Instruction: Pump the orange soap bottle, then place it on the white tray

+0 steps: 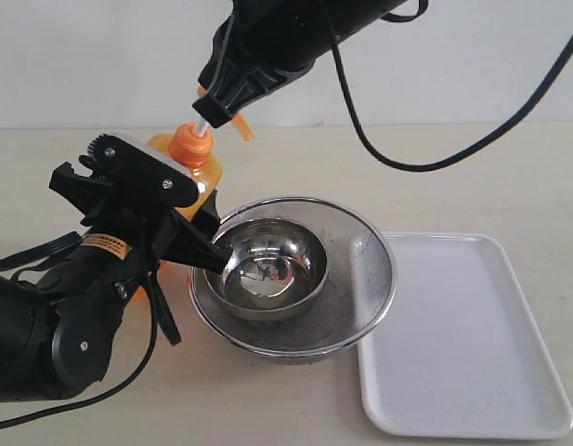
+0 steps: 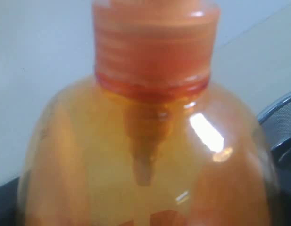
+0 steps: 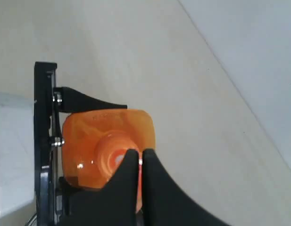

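While your left hand (image 1: 188,212) clamps the orange soap bottle (image 1: 208,175) by its sides, the bottle stands upright just beside the wire strainer (image 1: 365,279), on the left in the exterior view; its base is hidden behind the arm. Your right hand (image 3: 139,157) reaches down from above with its fingers pressed together and their tips on the orange pump head (image 1: 190,145). A steel bowl (image 1: 267,265) sits inside the strainer. The white tray (image 1: 472,372) lies flat on the table (image 1: 472,177) against the strainer's other side, well apart from the bottle.
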You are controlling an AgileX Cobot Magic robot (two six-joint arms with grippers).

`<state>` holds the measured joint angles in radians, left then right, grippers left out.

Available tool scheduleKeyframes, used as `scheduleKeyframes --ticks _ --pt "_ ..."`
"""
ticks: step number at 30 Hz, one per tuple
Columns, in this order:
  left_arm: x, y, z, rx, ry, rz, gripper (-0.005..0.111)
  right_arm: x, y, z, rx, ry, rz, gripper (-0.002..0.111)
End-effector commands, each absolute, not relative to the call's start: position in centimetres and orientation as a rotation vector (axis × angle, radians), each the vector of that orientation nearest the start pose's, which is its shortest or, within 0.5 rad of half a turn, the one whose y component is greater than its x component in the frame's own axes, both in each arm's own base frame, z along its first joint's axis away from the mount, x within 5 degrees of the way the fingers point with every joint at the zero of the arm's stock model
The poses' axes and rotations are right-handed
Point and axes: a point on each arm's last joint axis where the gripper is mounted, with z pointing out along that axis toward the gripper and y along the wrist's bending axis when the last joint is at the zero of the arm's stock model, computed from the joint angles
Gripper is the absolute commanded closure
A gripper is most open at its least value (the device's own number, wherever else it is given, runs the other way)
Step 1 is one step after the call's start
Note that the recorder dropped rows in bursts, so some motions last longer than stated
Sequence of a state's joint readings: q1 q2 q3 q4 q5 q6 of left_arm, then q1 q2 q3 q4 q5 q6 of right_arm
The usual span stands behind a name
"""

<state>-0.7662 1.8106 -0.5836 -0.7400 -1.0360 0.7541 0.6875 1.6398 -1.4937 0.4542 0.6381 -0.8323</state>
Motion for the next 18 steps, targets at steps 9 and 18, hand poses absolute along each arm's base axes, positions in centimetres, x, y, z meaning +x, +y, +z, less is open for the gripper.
scheduleKeyframes --ticks 9,18 --pt "25.1 -17.4 14.2 0.525 1.777 0.185 0.102 27.6 25.8 36.5 -1.327 1.777 0.418 0.108" --pt "25.1 -17.4 14.2 0.525 1.777 0.185 0.102 28.6 26.8 33.3 -1.367 1.894 0.449 0.108"
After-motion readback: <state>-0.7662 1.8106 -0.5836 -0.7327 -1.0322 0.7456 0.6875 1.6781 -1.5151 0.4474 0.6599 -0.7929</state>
